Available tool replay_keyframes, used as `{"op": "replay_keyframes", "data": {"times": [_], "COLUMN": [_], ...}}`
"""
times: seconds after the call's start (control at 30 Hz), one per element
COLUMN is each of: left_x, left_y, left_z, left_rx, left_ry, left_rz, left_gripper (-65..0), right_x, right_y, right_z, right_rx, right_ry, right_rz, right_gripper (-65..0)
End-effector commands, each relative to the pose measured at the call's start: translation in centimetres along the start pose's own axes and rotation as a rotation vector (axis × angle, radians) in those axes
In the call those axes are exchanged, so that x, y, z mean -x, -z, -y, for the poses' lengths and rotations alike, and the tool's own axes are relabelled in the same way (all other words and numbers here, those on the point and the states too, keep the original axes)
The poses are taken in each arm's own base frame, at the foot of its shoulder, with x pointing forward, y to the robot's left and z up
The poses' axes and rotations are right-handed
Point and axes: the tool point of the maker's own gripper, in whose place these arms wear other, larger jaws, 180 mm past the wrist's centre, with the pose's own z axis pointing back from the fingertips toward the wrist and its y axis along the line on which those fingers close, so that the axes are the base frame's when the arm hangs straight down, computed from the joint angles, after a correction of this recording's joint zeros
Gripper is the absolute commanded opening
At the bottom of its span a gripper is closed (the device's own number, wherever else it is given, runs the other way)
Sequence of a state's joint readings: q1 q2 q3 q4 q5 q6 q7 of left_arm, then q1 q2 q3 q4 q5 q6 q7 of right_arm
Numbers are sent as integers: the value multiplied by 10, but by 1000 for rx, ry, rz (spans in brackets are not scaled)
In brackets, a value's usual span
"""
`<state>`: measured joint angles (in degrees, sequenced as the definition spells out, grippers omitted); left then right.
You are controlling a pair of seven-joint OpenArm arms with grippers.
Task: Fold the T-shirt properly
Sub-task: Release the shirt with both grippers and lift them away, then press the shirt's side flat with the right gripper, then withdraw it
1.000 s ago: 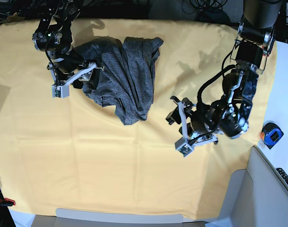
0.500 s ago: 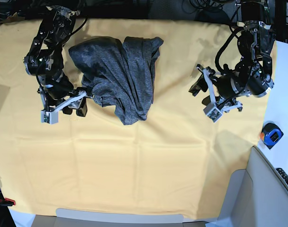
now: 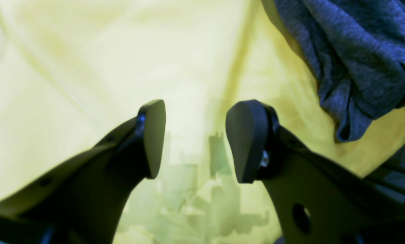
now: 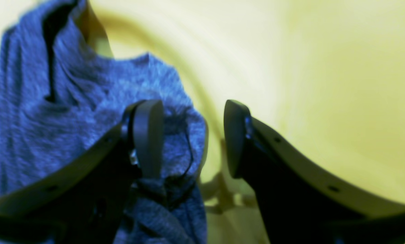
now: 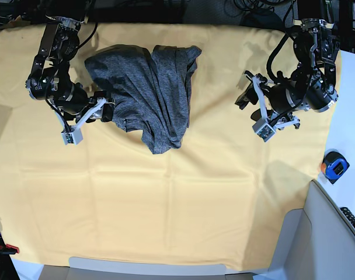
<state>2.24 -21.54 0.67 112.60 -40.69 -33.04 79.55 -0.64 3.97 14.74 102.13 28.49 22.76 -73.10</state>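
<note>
The heather-grey T-shirt [image 5: 151,87] lies crumpled in a heap on the yellow cloth [image 5: 166,192], in the upper middle of the base view. My right gripper [image 5: 101,111] sits at the shirt's lower left edge, open. In the right wrist view the shirt [image 4: 70,112] bunches behind the left finger, and the gap of the gripper [image 4: 192,135] shows mostly the shirt. My left gripper [image 5: 244,92] hovers open over bare cloth well to the right of the shirt. The left wrist view shows its jaws [image 3: 195,135] empty, with a shirt fold [image 3: 358,57] at the upper right.
An orange and blue tape measure [image 5: 334,166] lies on the white surface at the right. A grey bin [image 5: 317,233] fills the lower right corner, with a dark remote [image 5: 352,219] beside it. Cables run along the top edge.
My left arm has swung up and to the right, away from the cloth's middle. My right gripper has drawn back from on top of the shirt's left part to its lower left edge.
</note>
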Motion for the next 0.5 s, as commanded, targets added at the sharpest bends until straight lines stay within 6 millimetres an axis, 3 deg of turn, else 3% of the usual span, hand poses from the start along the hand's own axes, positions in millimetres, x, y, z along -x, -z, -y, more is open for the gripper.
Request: {"op": "replay_keyframes", "data": {"times": [0.0, 0.2, 0.3, 0.33, 0.43, 0.47], "left_x": [-9, -11, -2, -1, 0, 0], "left_y": [-5, -3, -1, 0, 0, 0], "left_z": [-3, 1, 6, 7, 8, 8], "left_rx": [-9, 0, 13, 14, 17, 17], "left_ry": [15, 5, -6, -7, -6, -6], "left_rz": [30, 40, 22, 19, 17, 17], "left_gripper": [-338, -338, -339, -339, -339, -339], "right_x": [-15, -9, -7, -9, -8, -10], "right_y": [-2, 9, 16, 18, 29, 31], "right_z": [-3, -14, -25, -28, -35, -35], "right_rx": [-16, -49, -76, -85, -109, -111], "right_ry": [-30, -51, -79, -86, -98, -97], "right_rz": [46, 21, 9, 6, -23, -24], "right_gripper": [-372, -373, -380, -406, -610, -650]}}
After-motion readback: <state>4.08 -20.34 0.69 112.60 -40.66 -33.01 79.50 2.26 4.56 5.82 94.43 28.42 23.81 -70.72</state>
